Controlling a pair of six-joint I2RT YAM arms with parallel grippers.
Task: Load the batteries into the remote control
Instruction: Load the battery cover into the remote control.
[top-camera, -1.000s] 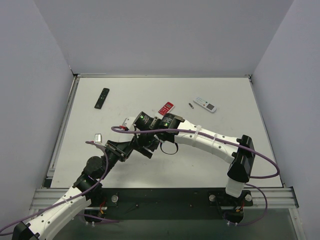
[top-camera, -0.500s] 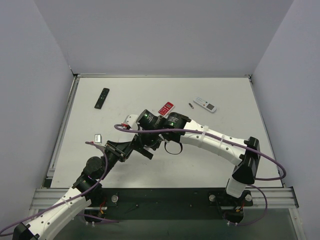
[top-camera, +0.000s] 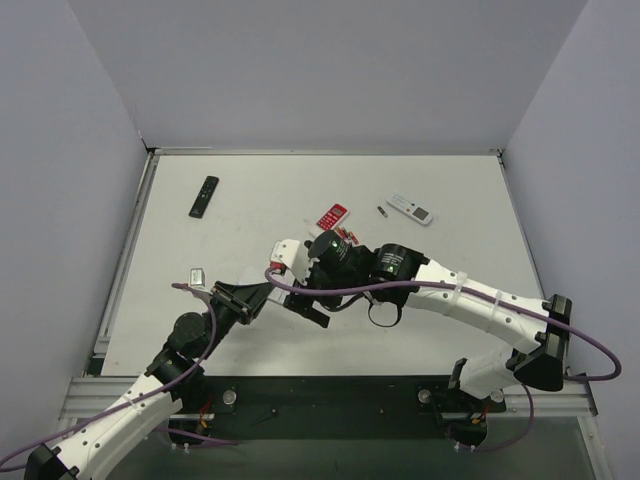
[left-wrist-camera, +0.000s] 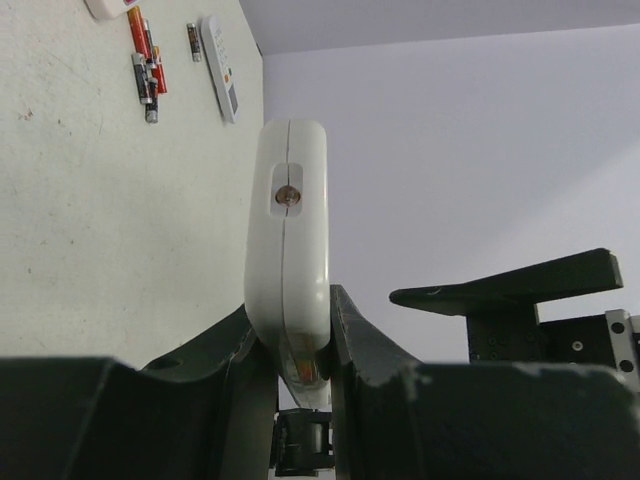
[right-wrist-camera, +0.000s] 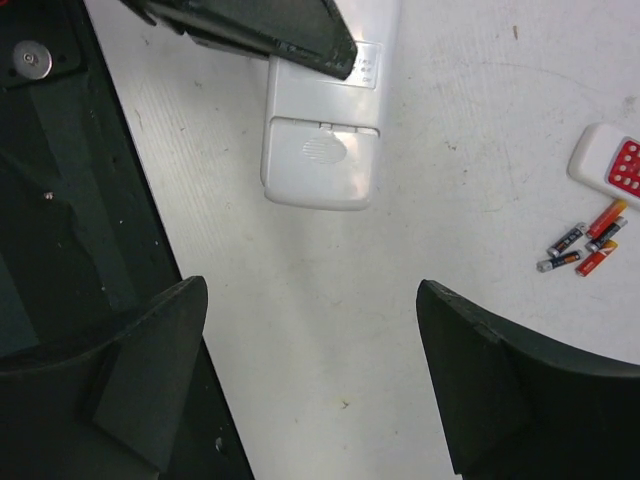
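Your left claw is clamped shut on the white remote control. It grips across the face and back at one end, so the plain back is turned toward your right claw. The right claw holds nothing. Its fingers are spread wide and hover over the remote's free end.

The battery cover looks still latched. Its ribbed thumb patch sits just ahead of the right claw's fingertips, roughly centred between them. Judging from this, the step in hand is opening that cover. Narrow the right claw first and set one fingertip on the ribbed patch. Push along the remote's length, probably toward the free end, rather than straight down, so the left claw's grip is not levered loose.

The batteries lie in a loose cluster on the table. They are off to the right in the right claw's own view and well apart from it, near a red-and-white remote. Leave them until the compartment is open.
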